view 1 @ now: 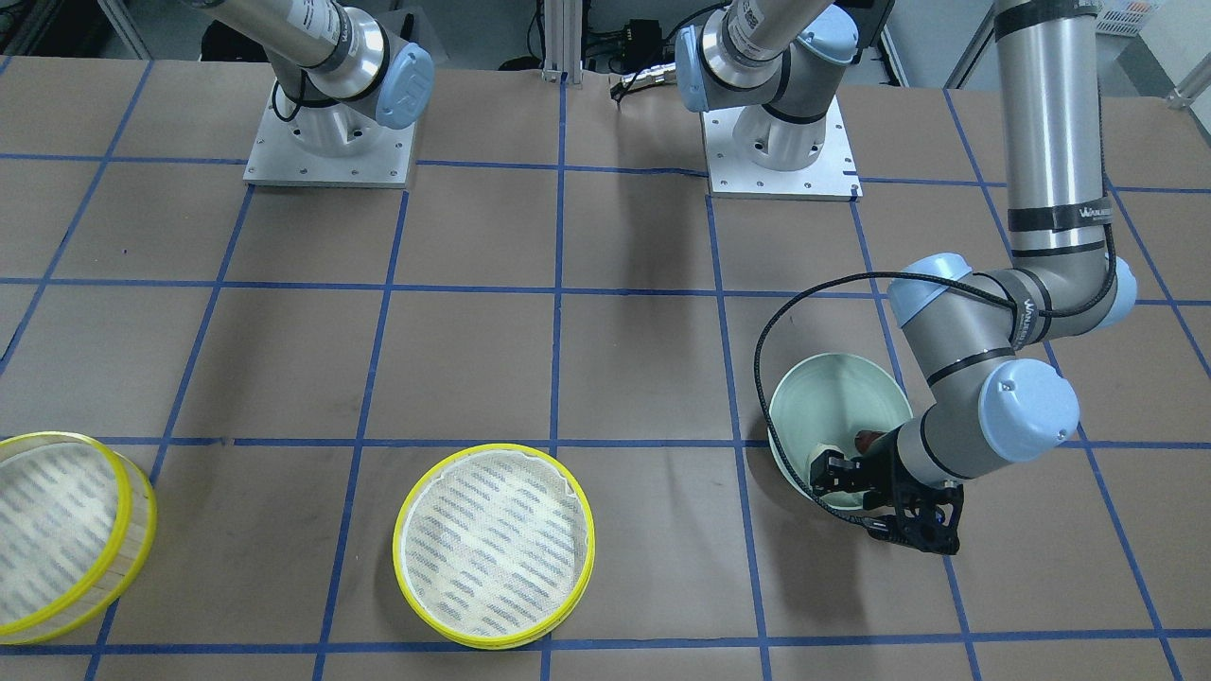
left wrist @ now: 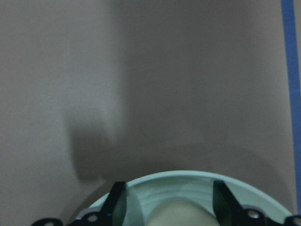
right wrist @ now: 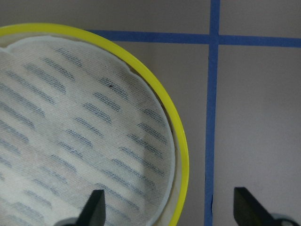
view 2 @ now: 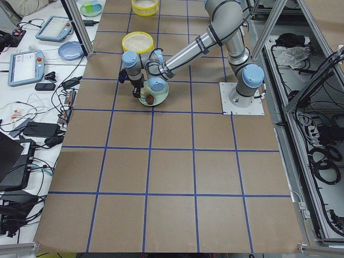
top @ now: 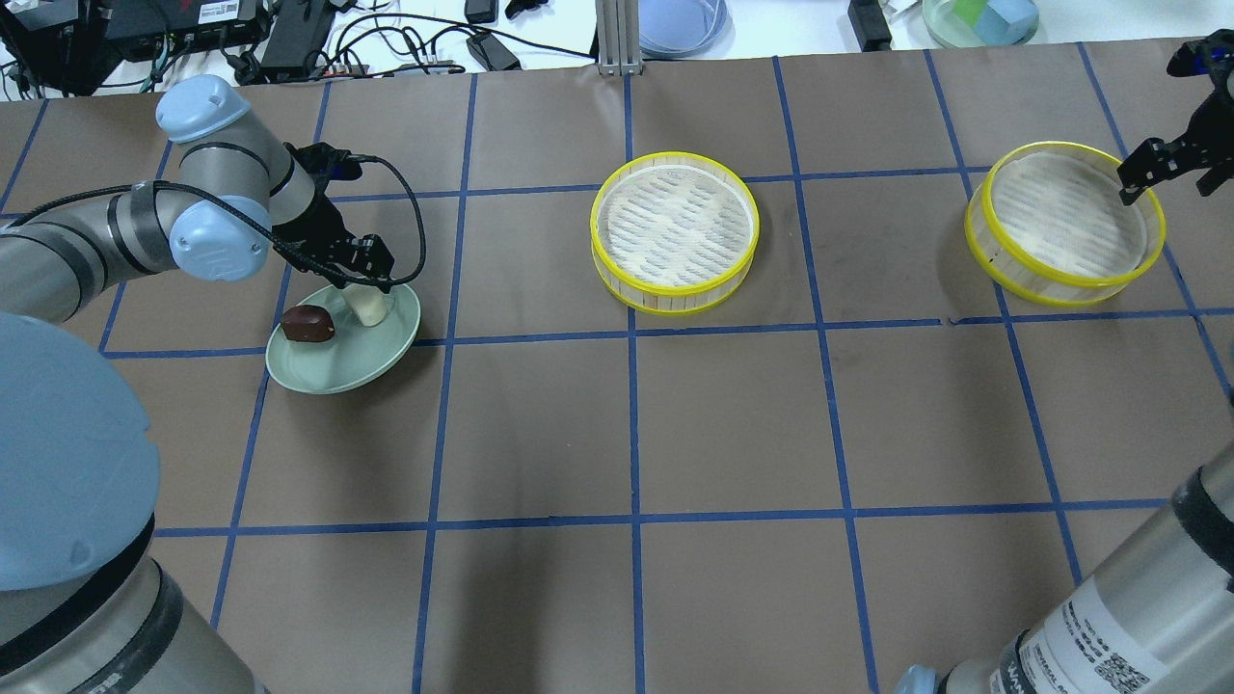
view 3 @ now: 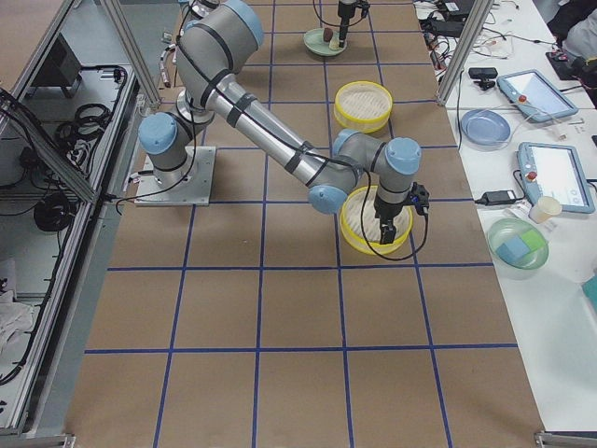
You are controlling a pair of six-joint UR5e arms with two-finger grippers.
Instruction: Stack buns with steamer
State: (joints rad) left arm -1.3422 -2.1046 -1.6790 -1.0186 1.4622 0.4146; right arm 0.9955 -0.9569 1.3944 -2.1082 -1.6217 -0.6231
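The cream-white bun (top: 369,306) and the dark reddish-brown bun (top: 308,325) lie on a pale green plate (top: 357,371). My left gripper (top: 362,284) is low over the plate. Its open fingers (left wrist: 118,203) stand on either side of the cream bun (left wrist: 178,212), with a gap on one side. The shallow steamer tier (top: 675,231) stands mid-table and is empty. The taller tier (top: 1065,222) stands far to the right. My right gripper (top: 1168,178) is open, and its fingers (right wrist: 96,207) straddle that tier's yellow rim (right wrist: 181,155).
Brown paper with blue tape lines covers the table (top: 733,434). Both arm bases (view 1: 781,142) are bolted at the robot's side. Cables, a blue dish and a bowl (top: 979,19) lie beyond the far edge. The left arm's cable (view 1: 766,331) loops over the plate.
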